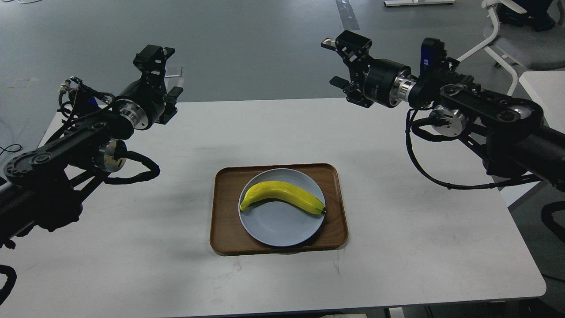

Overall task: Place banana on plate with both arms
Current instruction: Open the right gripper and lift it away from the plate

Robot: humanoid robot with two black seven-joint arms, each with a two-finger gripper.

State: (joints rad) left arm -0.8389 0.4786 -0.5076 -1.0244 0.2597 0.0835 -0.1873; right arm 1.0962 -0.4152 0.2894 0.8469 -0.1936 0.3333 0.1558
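Observation:
The yellow banana (282, 194) lies on the pale blue-grey plate (278, 229), curved across its upper half with its dark tip at the right rim. No gripper touches it. My left gripper (172, 105) hangs above the table's far left part, well away from the plate; its fingers look apart and empty. My right gripper (344, 90) is raised high over the table's far edge, up and right of the plate, open and empty.
The plate sits in a brown wooden tray (225, 212) at the middle of the white table (397, 247). A white office chair (507, 48) and a second white table edge (543, 97) stand at the far right.

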